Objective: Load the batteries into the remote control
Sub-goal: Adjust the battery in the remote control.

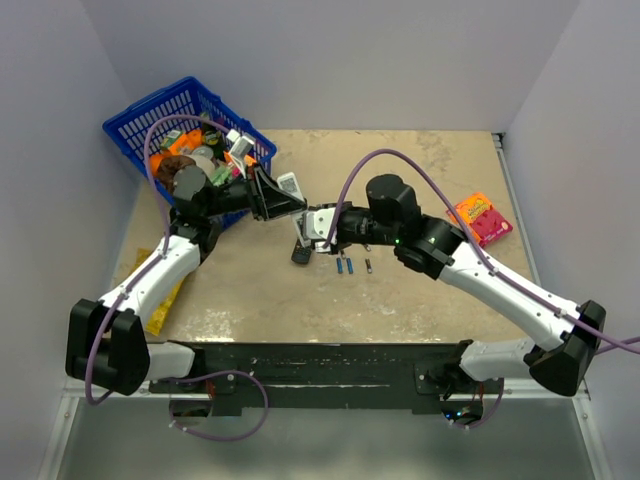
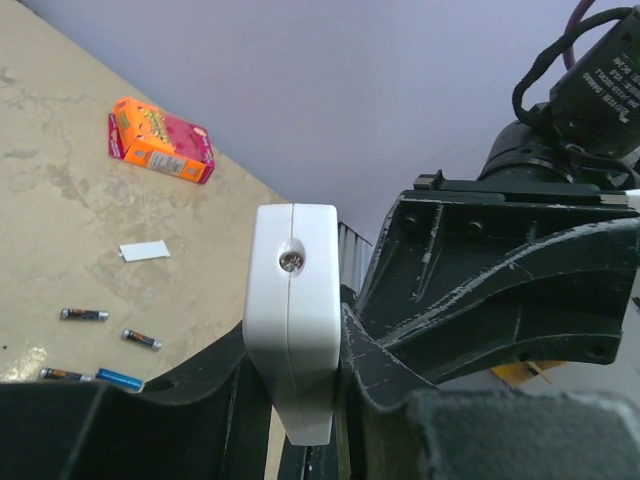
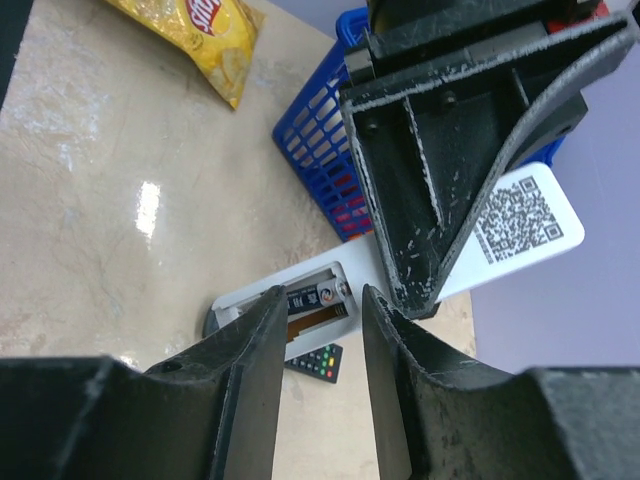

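batteries (image 1: 346, 266) on table (image 1: 420, 170), basket (image 1: 148, 102) behind

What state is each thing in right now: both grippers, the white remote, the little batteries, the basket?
Slim white rectangular remote control: held off the table, compartment open, one cell inside.
Left gripper: shut on the remote.
Right gripper: open, at the compartment.
Thin cylindrical batteries: five loose on the table.
Small white flat piece: lying flat on the table.
Blue plastic basket: filled with clutter.

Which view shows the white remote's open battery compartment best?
Right wrist: the slim white rectangular remote turns its open battery compartment to that camera, a dark cell inside. Left wrist shows only the remote's narrow end, clamped in the left claw. Top external shows just a white sliver.
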You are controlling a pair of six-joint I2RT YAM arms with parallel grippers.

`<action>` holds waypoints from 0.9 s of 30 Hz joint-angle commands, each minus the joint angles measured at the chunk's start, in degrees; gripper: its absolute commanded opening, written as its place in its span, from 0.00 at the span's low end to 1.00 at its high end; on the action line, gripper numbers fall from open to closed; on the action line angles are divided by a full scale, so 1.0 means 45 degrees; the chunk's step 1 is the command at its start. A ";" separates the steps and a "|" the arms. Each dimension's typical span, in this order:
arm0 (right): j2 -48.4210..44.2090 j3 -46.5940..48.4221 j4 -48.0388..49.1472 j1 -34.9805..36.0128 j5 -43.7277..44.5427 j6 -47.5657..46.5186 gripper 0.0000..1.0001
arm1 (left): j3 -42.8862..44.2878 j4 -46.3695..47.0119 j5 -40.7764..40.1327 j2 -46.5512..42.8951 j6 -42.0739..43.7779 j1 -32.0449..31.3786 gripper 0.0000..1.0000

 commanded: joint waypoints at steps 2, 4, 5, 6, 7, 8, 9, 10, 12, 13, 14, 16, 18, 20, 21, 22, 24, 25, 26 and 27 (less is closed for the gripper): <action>-0.0014 0.0698 -0.0203 0.0002 0.0584 -0.0136 0.37 | -0.0376 0.2853 0.0376 -0.0086 -0.1463 0.0067 0.00; 0.0044 0.0718 -0.0222 0.0002 0.0565 -0.0136 0.36 | -0.0454 0.3030 0.0435 -0.0047 -0.1561 0.0066 0.00; 0.0063 0.0718 -0.0242 0.0002 0.0565 -0.0136 0.36 | -0.0454 0.3205 0.0435 -0.0047 -0.1639 0.0066 0.00; 0.0083 0.0756 -0.0300 0.0002 0.0565 -0.0155 0.36 | -0.0474 0.3245 0.0435 -0.0047 -0.1659 0.0066 0.00; 0.0064 0.0757 -0.0320 0.0002 0.0565 -0.0175 0.35 | -0.0474 0.3265 0.0435 -0.0047 -0.1678 0.0066 0.00; 0.0122 0.0795 -0.0320 0.0002 0.0545 -0.0175 0.34 | -0.0474 0.3265 0.0435 -0.0066 -0.1698 0.0066 0.00; 0.0122 0.0796 -0.0359 -0.0018 0.0506 -0.0175 0.33 | -0.0493 0.3265 0.0416 -0.0066 -0.1717 0.0066 0.00; 0.0122 0.0835 -0.0379 0.0002 0.0429 -0.0214 0.32 | -0.0513 0.3323 0.0416 -0.0047 -0.1737 0.0047 0.00; 0.0181 0.0893 -0.0515 0.0002 0.0350 -0.0253 0.30 | -0.0513 0.3421 0.0396 -0.0066 -0.1854 0.0047 0.00; 0.0200 0.0913 -0.0573 0.0002 0.0330 -0.0253 0.29 | -0.0494 0.3460 0.0377 -0.0047 -0.1893 0.0066 0.00; 0.0239 0.0932 -0.0651 0.0002 0.0292 -0.0272 0.27 | -0.0493 0.3422 0.0357 -0.0047 -0.1932 0.0047 0.00; 0.0278 0.0972 -0.0691 0.0002 0.0272 -0.0311 0.25 | -0.0474 0.3421 0.0260 -0.0066 -0.1991 0.0047 0.00; 0.0298 0.0991 -0.0711 0.0002 0.0213 -0.0331 0.24 | -0.0435 0.3266 0.0201 -0.0047 -0.1991 0.0066 0.00; 0.0317 0.0991 -0.0691 0.0002 0.0194 -0.0312 0.23 | -0.0415 0.3226 0.0220 -0.0066 -0.2030 0.0047 0.00; 0.0318 0.1011 -0.0730 0.0002 0.0155 -0.0312 0.22 | -0.0415 0.3168 0.0201 -0.0066 -0.2030 0.0047 0.00; 0.0337 0.1011 -0.0750 -0.0018 0.0154 -0.0331 0.21 | -0.0396 0.3090 0.0181 -0.0086 -0.2030 0.0047 0.00; 0.0356 0.1030 -0.0730 0.0002 0.0096 -0.0312 0.20 | -0.0357 0.3012 0.0142 -0.0163 -0.1991 0.0047 0.00; 0.0376 0.1030 -0.0730 -0.0018 0.0077 -0.0273 0.20 | -0.0337 0.2856 0.0123 -0.0183 -0.1952 0.0047 0.00; 0.0376 0.1050 -0.0750 0.0002 0.0057 -0.0253 0.20 | -0.0337 0.2758 0.0142 -0.0184 -0.1855 0.0047 0.00; 0.0376 0.1050 -0.0750 0.0002 0.0057 -0.0272 0.19 | -0.0298 0.2680 0.0123 -0.0203 -0.1796 0.0047 0.00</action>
